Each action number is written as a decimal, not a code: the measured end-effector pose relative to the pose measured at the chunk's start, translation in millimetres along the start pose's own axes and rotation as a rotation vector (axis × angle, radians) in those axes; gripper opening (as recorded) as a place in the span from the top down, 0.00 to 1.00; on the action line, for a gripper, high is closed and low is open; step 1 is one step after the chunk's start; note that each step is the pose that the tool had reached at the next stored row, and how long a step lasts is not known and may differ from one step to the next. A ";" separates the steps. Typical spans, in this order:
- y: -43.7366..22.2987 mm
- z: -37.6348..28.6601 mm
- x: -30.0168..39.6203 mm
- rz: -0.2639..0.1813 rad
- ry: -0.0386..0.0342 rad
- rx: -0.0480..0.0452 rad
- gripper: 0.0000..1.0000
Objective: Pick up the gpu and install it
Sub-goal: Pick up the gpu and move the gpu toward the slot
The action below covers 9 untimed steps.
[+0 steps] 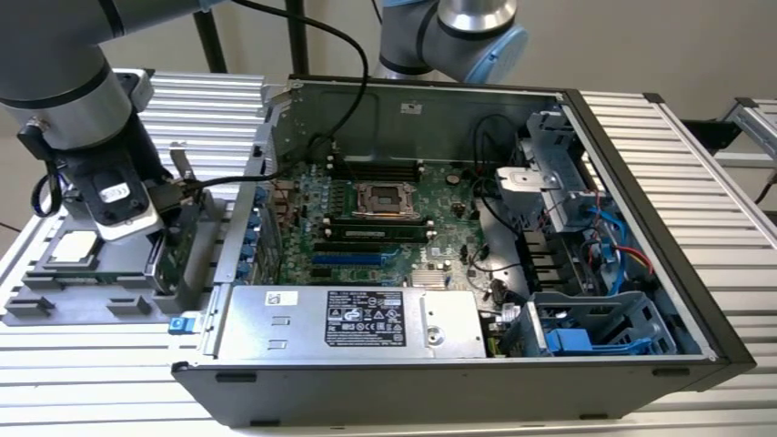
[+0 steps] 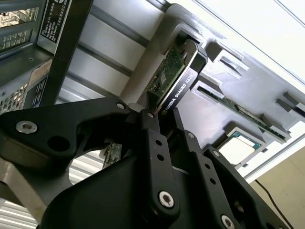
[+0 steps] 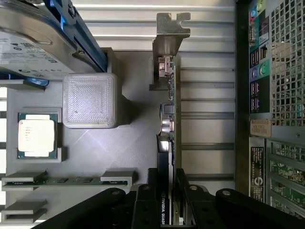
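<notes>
first wrist view: my pincer [image 3: 167, 172] is closed on the gpu [image 3: 174, 109], one black finger [image 3: 148, 191] on each face of the card, gripping it near the middle of its length. the gpu stands on edge in a slot of the grey parts tray [image 3: 138, 143]. its green board faces the open computer case [image 3: 271, 95] and its black cooler faces the rest of the tray. in the tray, well apart from the card, lies a square cpu chip [image 3: 37, 135] in its pocket, with a memory stick [image 3: 66, 180] in a slot near it and a silver hard drive [image 3: 33, 38] with blue rails at the tray's far corner.

in the second wrist view the same grip shows: the pincer [image 2: 162, 113] straddles the card's upper edge, and the gpu [image 2: 174, 76] sits down in its slot.

in the exterior view my arm reaches down over the tray [image 1: 73, 300] on the exterior view's left. the case [image 1: 486, 228] lies open just beside it on the ribbed metal desk [image 1: 680, 155].
</notes>
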<state>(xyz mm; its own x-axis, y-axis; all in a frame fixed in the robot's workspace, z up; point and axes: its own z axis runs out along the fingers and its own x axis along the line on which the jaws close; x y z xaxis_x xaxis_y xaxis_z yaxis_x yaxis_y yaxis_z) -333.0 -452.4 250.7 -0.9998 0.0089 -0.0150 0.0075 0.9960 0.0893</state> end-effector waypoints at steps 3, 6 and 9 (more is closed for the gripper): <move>0.0 -0.6 0.0 0.000 0.0001 0.0001 1.00; 0.2 -2.2 0.0 0.000 0.0000 0.0001 1.00; 0.4 -4.4 -0.1 0.000 0.0001 0.0001 1.00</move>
<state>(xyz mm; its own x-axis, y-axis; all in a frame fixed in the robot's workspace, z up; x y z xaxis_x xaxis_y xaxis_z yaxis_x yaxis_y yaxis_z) -333.0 -452.4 255.1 -0.9998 0.0089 -0.0149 0.0075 0.9960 0.0892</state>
